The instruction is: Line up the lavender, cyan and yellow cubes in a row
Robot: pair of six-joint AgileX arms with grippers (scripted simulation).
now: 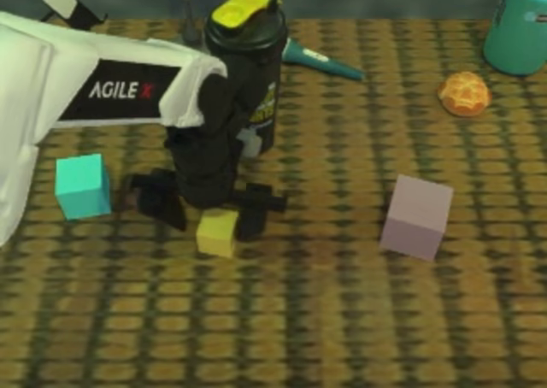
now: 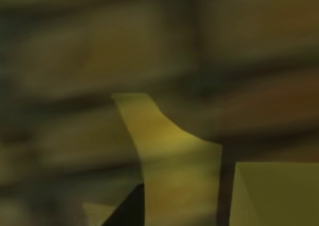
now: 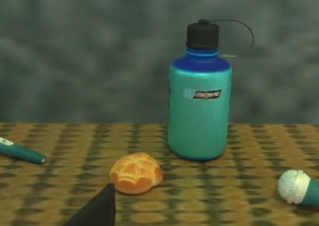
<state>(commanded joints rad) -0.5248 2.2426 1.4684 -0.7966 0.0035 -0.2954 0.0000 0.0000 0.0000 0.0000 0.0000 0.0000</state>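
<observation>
The yellow cube is the smallest and sits left of the table's middle. My left gripper hangs open right over its far edge, one black finger on each side of it. The left wrist view is mostly blurred table mat, with the cube's face very close. The cyan cube stands at the left, apart from the gripper. The lavender cube stands alone at the right. My right gripper is parked off the top view, open; one dark finger shows.
A black tumbler with a yellow lid stands just behind my left arm. A teal pen-like tool lies beside it. A teal bottle and an orange bun are at the back right. A white-tipped teal object lies near the bottle.
</observation>
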